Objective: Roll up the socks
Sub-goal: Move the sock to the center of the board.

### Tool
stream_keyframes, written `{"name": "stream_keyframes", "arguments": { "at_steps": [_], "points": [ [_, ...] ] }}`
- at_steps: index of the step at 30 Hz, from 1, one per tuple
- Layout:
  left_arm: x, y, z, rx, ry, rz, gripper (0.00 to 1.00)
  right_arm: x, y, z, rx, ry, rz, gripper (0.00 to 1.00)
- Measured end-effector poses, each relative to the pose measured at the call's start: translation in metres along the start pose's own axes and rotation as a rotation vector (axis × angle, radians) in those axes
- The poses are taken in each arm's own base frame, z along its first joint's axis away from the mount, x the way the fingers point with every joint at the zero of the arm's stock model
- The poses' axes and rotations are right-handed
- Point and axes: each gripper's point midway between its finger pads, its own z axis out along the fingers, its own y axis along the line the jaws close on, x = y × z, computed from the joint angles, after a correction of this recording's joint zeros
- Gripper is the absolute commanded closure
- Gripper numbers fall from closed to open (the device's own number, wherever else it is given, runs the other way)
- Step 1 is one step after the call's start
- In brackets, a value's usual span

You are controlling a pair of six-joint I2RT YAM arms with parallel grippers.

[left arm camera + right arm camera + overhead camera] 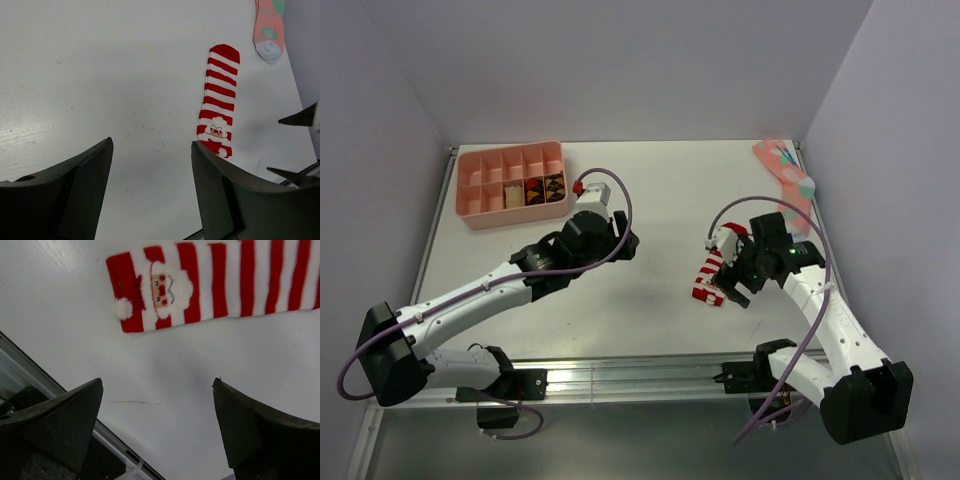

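The red-and-white striped sock with a Santa face lies flat on the white table at right of centre. It also shows in the left wrist view and in the right wrist view. My right gripper hovers over its cuff end, open and empty, with bare table between the fingers. My left gripper is open and empty above bare table, to the left of the sock. The tan sock is rolled up in the pink tray.
A pink sock with teal and grey pattern lies at the far right corner, also seen in the left wrist view. A pink compartment tray stands at the far left. A metal rail runs along the near edge. Walls enclose the table.
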Motion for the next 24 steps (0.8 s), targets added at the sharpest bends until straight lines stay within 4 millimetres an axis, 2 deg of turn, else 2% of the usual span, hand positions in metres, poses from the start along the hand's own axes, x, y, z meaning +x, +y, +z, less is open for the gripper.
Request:
{"name": "stream_keyframes", "arguments": {
  "at_steps": [4,7,12,17,24],
  "points": [
    [-0.001,0.002,0.000,-0.013,-0.008,-0.021,0.29,0.027,0.019,0.022,-0.057,0.090,-0.063,0.12],
    [-0.002,0.004,-0.001,-0.031,-0.005,-0.032,0.29,0.033,0.031,0.038,-0.097,0.125,-0.113,0.19],
    [-0.014,-0.003,-0.005,-0.027,-0.026,-0.059,0.28,0.026,0.036,0.055,-0.104,0.127,-0.183,0.22],
    [-0.017,-0.001,-0.005,-0.040,-0.038,-0.072,0.28,0.013,0.030,0.068,-0.083,0.108,-0.220,0.25],
    [-0.022,0.002,-0.007,-0.057,-0.048,-0.072,0.28,0.011,0.028,0.082,-0.089,0.123,-0.217,0.29]
  ]
}}
